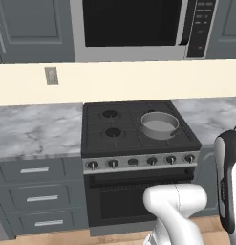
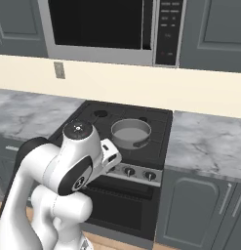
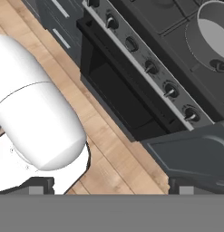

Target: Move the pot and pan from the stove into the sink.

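Note:
The silver-grey pot (image 1: pixel 159 124) (image 2: pixel 130 133) stands upright and empty on the right side of the black stove (image 1: pixel 98 139) (image 2: pixel 157 146). In the hand view the pot (image 3: pixel 214 36) shows at the upper right, beyond the row of silver knobs (image 3: pixel 152 68). My gripper (image 3: pixel 111 186) is open, nothing between its fingertips (image 3: pixel 40 185). It hangs above stovetop height in front of the oven, well short of the pot and looking down at the floor. The pan and the sink are out of view.
A microwave (image 1: pixel 134 24) hangs above the stove. Grey marble counters (image 1: pixel 38 129) (image 2: pixel 210 139) flank it, with drawers (image 1: pixel 38 196) below on the left. The oven door (image 3: pixel 118 95) and wooden floor (image 3: pixel 109 140) lie under my hand.

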